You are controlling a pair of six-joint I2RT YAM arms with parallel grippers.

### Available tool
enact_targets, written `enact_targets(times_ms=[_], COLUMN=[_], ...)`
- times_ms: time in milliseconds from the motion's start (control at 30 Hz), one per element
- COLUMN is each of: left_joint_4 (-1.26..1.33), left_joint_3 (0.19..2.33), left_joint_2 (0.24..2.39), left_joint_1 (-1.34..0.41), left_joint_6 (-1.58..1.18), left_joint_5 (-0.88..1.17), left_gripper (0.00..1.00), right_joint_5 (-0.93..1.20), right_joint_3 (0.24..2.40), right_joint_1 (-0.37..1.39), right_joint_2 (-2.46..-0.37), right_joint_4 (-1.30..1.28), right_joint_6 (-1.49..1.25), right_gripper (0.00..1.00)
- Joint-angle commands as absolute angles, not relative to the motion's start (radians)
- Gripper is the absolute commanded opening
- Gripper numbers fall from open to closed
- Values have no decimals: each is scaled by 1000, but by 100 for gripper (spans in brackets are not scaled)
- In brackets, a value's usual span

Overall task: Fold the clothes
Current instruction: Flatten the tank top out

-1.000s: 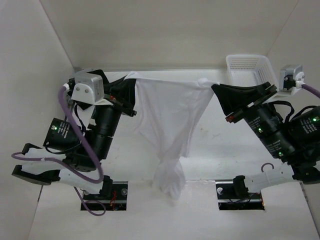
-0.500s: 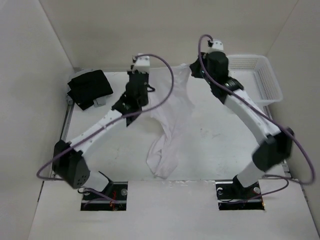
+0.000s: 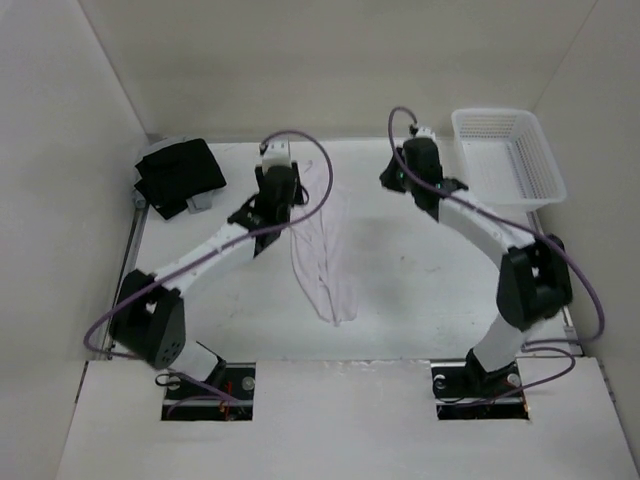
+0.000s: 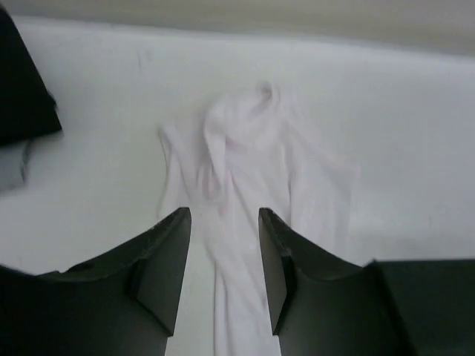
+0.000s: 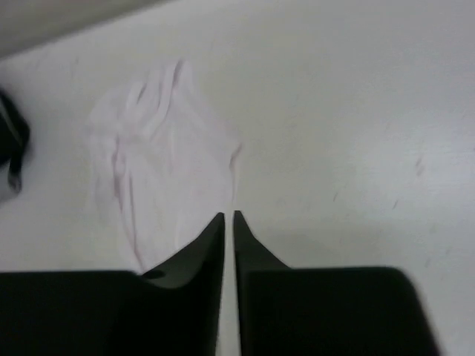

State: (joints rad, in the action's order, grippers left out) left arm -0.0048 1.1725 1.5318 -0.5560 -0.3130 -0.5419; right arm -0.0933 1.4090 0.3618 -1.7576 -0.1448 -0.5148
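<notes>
The clothes are a thin white garment lying on the table as a long, narrow, wrinkled strip, running from the back centre toward the near edge. My left gripper hovers over its far end, open. In the left wrist view the fabric lies below and between the spread fingers without being held. My right gripper hangs to the right of the garment. In the right wrist view its jaws are parted by only a thin slit with nothing in it, and the cloth lies ahead to the left.
A black garment sits at the back left corner of the table. A white mesh basket stands at the back right. White walls close in the table on three sides.
Both arms swung inward and lowered from holding the garment stretched up. Both grippers released it. It dropped and now lies on the table as a narrow strip.
</notes>
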Motion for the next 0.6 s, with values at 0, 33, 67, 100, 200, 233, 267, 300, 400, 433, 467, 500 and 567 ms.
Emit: enact_targets(times_ms=[0, 33, 67, 100, 200, 233, 267, 300, 400, 433, 467, 500, 567], left_joint_4=[26, 14, -7, -29, -58, -55, -54, -48, -15, -3, 12, 24, 63], left_joint_3=[886, 814, 749, 698, 557, 517, 485, 465, 414, 401, 387, 377, 354], left_joint_2=[1307, 1261, 1217, 1183, 1085, 1059, 1037, 1026, 1016, 1015, 1017, 1016, 1009], left_joint_1=[-651, -692, -726, -757, -850, -884, -910, -929, -941, -940, -941, -941, -947], left_joint_6=[-507, -552, -598, -650, -810, -859, -892, -914, -940, -946, -951, -954, -962], left_joint_5=[-500, -483, -470, -460, -434, -433, -437, -443, -443, -440, -439, -437, -434], left_gripper=[37, 34, 32, 31, 30, 30, 31, 32, 35, 35, 36, 36, 38], right_joint_5=[-55, -32, -11, 0, 2, 3, 2, -5, -40, -52, -55, -58, -70], right_joint_3=[1113, 1042, 970, 912, 755, 723, 683, 655, 609, 598, 594, 592, 600], right_joint_1=[517, 554, 586, 619, 735, 769, 818, 856, 939, 967, 985, 1005, 1035], right_joint_2=[-1542, -1508, -1468, -1432, -1326, -1303, -1272, -1244, -1198, -1197, -1206, -1225, -1265], right_joint_4=[35, 50, 67, 81, 112, 110, 101, 88, 52, 48, 48, 51, 60], right_joint_6=[-580, -584, -594, -600, -630, -646, -664, -676, -719, -735, -742, -755, -773], right_gripper=[6, 4, 3, 5, 15, 17, 21, 24, 32, 34, 35, 35, 36])
